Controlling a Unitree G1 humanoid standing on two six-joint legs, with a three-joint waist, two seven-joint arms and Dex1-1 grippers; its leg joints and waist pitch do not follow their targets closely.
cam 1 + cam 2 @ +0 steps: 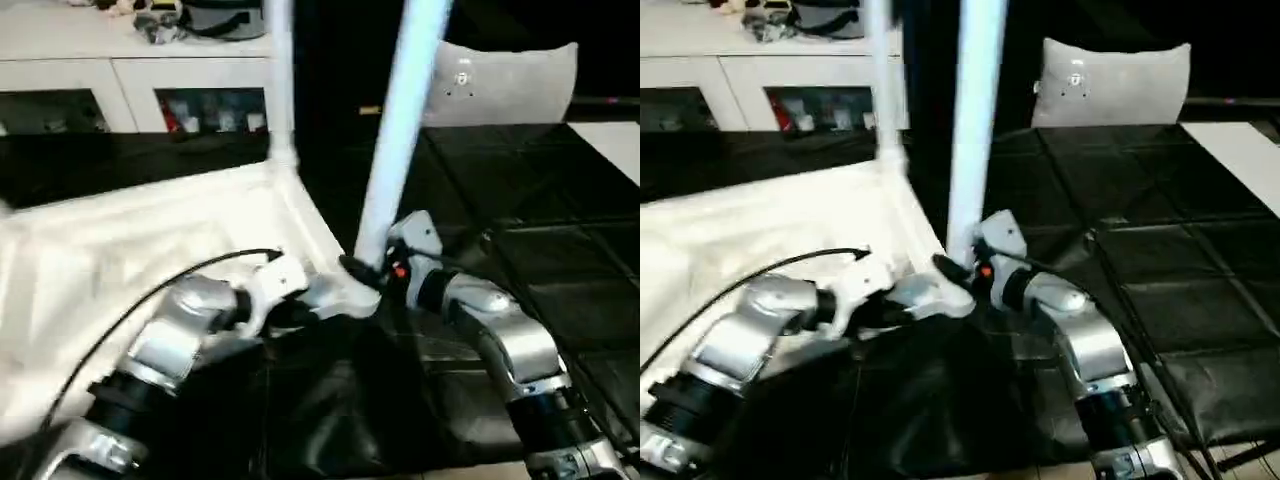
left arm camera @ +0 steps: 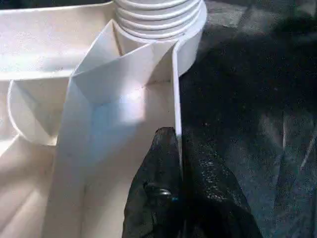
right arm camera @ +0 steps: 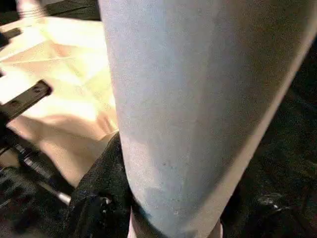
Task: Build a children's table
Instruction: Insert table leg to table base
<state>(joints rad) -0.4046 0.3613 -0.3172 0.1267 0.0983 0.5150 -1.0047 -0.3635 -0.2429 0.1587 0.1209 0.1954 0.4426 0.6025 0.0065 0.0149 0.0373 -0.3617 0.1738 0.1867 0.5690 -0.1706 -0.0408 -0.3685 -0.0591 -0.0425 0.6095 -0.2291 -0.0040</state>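
Leg-fitting is the step I have in hand. The tabletop (image 1: pixel 150 240) lies upside down on the black floor mat (image 1: pixel 560 260), ribbed underside up, with one leg (image 1: pixel 280 80) already standing in the far corner socket. My right gripper (image 1: pixel 372 268) is clamped around the lower end of a second leg (image 1: pixel 400 130), which stands nearly upright, tilted slightly, over the near corner socket (image 2: pixel 158 20). In the right wrist view the leg sits snug between the black fingers (image 3: pixel 99 198). My left gripper (image 2: pixel 176 148) is pinched tight on the thin side wall of the tabletop just beside that socket, steadying it; the left wrist view shows ridged rings at the socket, which I judge to be the joint where leg meets socket, though I cannot tell how far it is seated.

Next I judge I need to keep the tabletop pinned with the left while the right drives the leg straight down or turns it home. The tilt worries me: I would square the leg to the socket first, or it may bind.
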